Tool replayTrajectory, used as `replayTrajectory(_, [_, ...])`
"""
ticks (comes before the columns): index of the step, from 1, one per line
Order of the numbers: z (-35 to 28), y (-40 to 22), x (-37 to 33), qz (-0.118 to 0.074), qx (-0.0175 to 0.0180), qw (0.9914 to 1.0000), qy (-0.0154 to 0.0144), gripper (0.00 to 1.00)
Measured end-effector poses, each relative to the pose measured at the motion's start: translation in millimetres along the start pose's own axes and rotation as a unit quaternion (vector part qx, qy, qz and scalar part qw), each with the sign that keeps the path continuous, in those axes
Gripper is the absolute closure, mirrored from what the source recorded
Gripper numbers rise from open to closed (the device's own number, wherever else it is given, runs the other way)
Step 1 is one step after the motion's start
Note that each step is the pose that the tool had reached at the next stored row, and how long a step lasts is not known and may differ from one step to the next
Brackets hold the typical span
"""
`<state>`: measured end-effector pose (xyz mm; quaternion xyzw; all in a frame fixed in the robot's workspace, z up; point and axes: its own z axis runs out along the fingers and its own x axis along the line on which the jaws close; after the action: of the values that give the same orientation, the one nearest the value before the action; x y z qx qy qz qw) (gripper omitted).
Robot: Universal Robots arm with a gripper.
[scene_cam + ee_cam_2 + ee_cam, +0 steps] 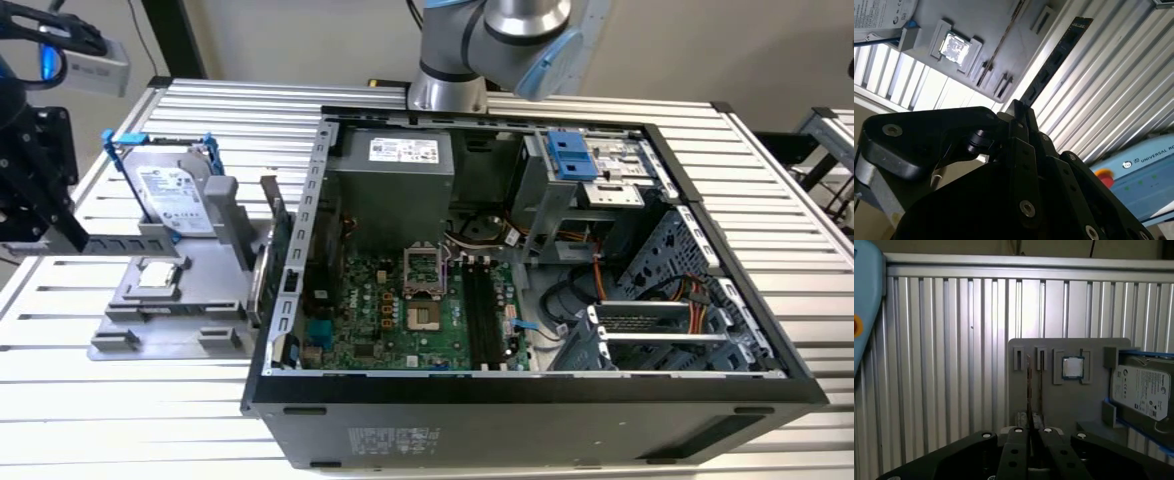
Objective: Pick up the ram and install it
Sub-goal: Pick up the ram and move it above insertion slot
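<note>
Ram [1054,60] is pinched near its middle between the gripper's [1018,107] pressed-together fingertips. Its length juts out above the grey holder plate [1069,405] and the ribbed table [944,365], outside the computer case [534,420].

You hold it by a narrow bite, so I judge it could pivot or slip if it brushes the case wall. A tilted stick would jam in, or miss, the long black slots [483,310] on the motherboard.

The stick is thin, flat and rigid, dark with darker chips along one face, and edge-on in the first wrist view. Around it you have matte grey plastic, bright grooved aluminium and a shiny metal-lidded processor [1073,368].
</note>
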<state>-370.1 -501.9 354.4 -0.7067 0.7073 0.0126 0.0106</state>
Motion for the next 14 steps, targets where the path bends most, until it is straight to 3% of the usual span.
replayTrajectory(14, [-19.5, 0.1, -0.8, 0.0, 0.0001, 1.0, 0.0, 1.0])
